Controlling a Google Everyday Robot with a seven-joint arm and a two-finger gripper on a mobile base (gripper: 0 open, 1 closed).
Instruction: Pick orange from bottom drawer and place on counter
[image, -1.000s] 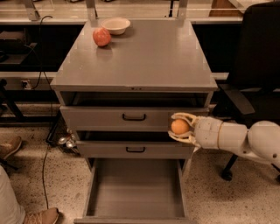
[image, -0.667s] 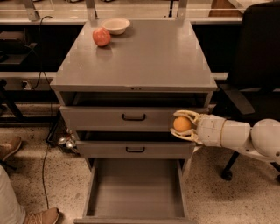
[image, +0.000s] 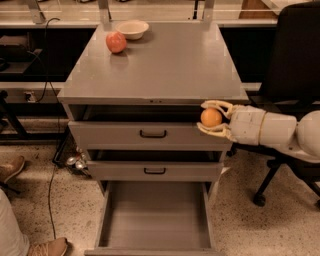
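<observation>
Two fingers (image: 217, 104) of gripper (image: 205, 117) clamp orange (image: 211, 117), one above, one below; fruit fills the gap. Orange sits between them, at right end of top drawer (image: 125, 135) front. Counter (image: 160, 65) lip just above upper finger; bottom drawer (image: 155, 217) well below, pulled out. Fruit prob. light, firm, smooth-skinned, apt to roll. Grip across widest part, approx. as now.

The claw (image: 203, 116), at the right end of the top drawer (image: 125, 134) front, has two slim, cream-coloured curved fingers (image: 217, 104). Behind it the wrist (image: 250, 125) is a pale off-white cylinder with a thin darker ring, widening into a rounded, smooth white arm shell (image: 310, 131).
</observation>
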